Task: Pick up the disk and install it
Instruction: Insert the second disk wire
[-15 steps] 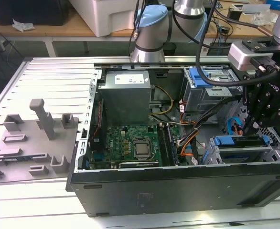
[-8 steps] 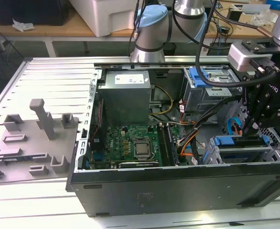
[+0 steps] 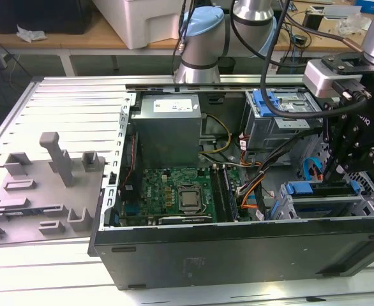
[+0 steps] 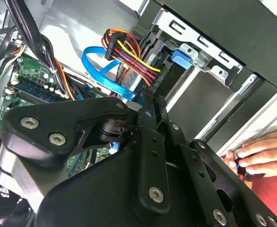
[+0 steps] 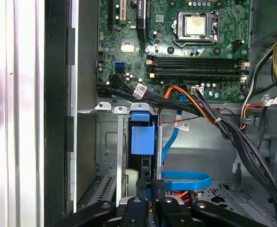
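The open computer case (image 3: 238,248) is seen lying on the desk (image 3: 53,268). The gripper (image 3: 337,171) is lowered over the drive cage (image 3: 321,204) at the exterior view's right — its fingers (image 5: 143,187) are closed on the disk (image 5: 142,137), which is held on edge in the cage slot, blue carrier frame showing. The motherboard (image 3: 174,194) is exposed nearby. A hand (image 4: 264,153) is seen beyond the case edge.

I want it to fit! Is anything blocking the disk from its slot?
Nothing visible does. The disk already stands in the metal cage slot, right by the gripper; the blue cable lies beside it.
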`<state>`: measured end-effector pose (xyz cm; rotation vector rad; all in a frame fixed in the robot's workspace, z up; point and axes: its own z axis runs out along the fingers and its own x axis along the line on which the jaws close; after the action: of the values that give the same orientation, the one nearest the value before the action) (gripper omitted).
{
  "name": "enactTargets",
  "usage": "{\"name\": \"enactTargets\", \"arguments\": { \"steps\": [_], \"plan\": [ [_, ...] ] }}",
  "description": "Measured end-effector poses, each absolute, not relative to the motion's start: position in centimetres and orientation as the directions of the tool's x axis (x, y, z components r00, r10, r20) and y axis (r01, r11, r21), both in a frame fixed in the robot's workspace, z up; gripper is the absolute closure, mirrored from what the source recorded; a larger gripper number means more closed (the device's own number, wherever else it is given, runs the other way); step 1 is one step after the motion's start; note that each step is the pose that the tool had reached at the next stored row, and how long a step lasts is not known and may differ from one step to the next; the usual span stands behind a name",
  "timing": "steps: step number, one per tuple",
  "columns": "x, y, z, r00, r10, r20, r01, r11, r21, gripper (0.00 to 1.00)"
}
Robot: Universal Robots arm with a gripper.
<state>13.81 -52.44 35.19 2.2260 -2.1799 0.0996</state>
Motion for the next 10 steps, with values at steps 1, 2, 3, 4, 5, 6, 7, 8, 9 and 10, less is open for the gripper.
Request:
{"name": "enactTargets", "arguments": {
  "steps": [1,2,3,4,5,6,7,8,9,10],
  "plan": [
    [13.81,-52.44,35.16,0.020,-0.998,0.063,-0.999,-0.022,-0.027,0.84],
    [13.82,-52.44,35.13,0.020,-0.998,0.063,-0.999,-0.022,-0.027,0.84],
    [13.82,-52.44,35.11,0.020,-0.998,0.063,-0.999,-0.022,-0.027,0.84],
    [13.81,-52.44,35.09,0.020,-0.998,0.063,-0.999,-0.021,-0.027,0.84],
    [13.82,-52.44,35.07,0.020,-0.998,0.063,-0.999,-0.021,-0.027,0.84],
    [13.81,-52.44,35.05,0.020,-0.998,0.063,-0.999,-0.021,-0.027,0.84],
    [13.82,-52.44,35.02,0.020,-0.998,0.063,-0.999,-0.021,-0.027,0.84],
    [13.81,-52.44,34.99,0.020,-0.998,0.063,-0.999,-0.021,-0.027,0.84],
    [13.82,-52.44,34.97,0.020,-0.998,0.063,-0.999,-0.021,-0.027,0.84],
    [13.82,-52.44,34.93,0.019,-0.998,0.063,-0.999,-0.020,-0.027,0.84]
  ]
}}
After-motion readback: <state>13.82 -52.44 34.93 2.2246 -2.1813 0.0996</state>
